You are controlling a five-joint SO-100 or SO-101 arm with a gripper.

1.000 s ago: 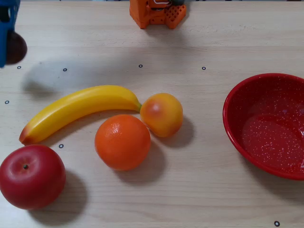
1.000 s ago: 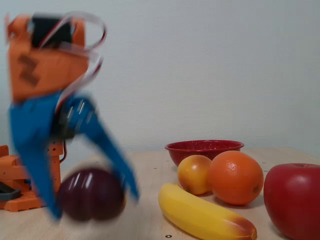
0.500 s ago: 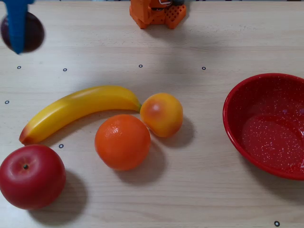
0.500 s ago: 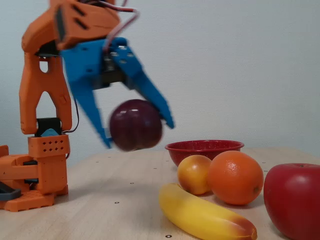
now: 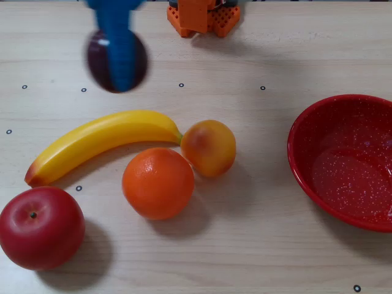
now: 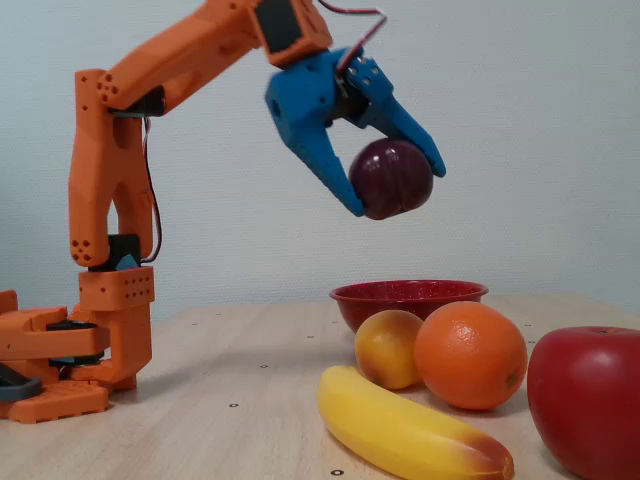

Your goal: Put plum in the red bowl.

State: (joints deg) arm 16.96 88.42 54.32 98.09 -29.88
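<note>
My blue gripper (image 6: 398, 185) is shut on the plum (image 6: 392, 178), a small dark maroon glossy fruit held high above the table. From overhead the plum (image 5: 98, 58) shows at the upper left, partly covered by a blue finger (image 5: 120, 49). The red bowl (image 5: 346, 160) with white speckles sits at the right edge of the overhead view, well to the right of the gripper. In the fixed view the red bowl (image 6: 408, 296) stands behind the other fruit, below and slightly right of the held plum.
A yellow banana (image 5: 101, 139), an orange (image 5: 158, 182), a small peach-coloured fruit (image 5: 209, 147) and a large red apple (image 5: 40, 227) lie on the wooden table left of the bowl in the overhead view. The orange arm base (image 5: 202, 15) stands at the top centre.
The gripper has carried the plum up and to the right, from the overhead view's top left corner toward the centre; in the fixed view it rose higher and closer to the bowl.
</note>
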